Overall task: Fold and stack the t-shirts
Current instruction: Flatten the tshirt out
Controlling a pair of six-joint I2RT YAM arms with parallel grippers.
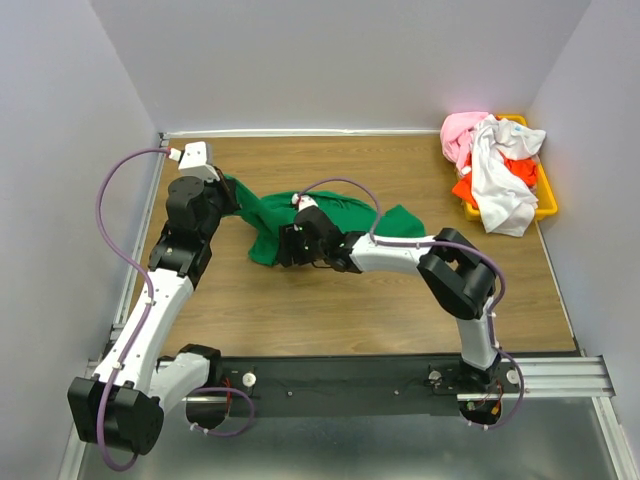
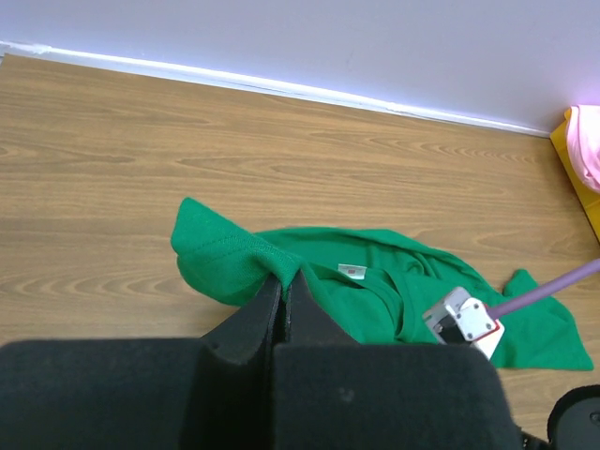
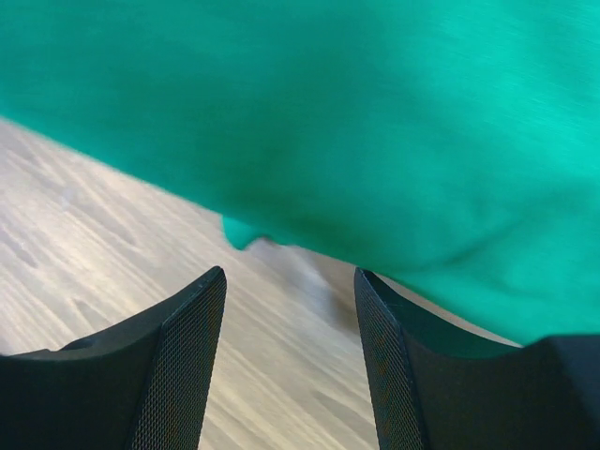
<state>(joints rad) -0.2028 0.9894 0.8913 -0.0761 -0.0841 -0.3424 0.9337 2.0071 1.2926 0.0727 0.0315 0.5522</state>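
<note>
At the back left of the table (image 1: 350, 310), the green t-shirt (image 1: 265, 230) lies crumpled and unfolded between the two arms, well apart from the yellow-orange bin (image 1: 547, 195) in the far right corner. That bin holds the pink tee (image 1: 462, 130), the white tee (image 1: 500, 180) and the orange-red tee (image 1: 465, 188) in a loose heap.

The left gripper (image 2: 284, 281) is pinched tight on a raised fold at the left end of the green t-shirt (image 2: 375, 281), with the white neck label (image 2: 352, 272) just beside it on the right. The right gripper (image 3: 289, 277) stands with its jaws parted and nothing between them. Bare wood shows in the gap, and the hanging edge of the green t-shirt (image 3: 375, 112) lies just ahead of the tips.

Judged stage: spreading the garment flat, before any fold.

Hazards from here:
- The left pinch takes only a small ridge of cloth, so a firm outward pull may slip it free.
- The edge before the right gripper droops in overlapping layers. Closing there may catch two layers, or none, and leave the shirt twisted when stretched.
- If the arms pull unevenly, the cloth may drag across the wood and bunch further.
</note>
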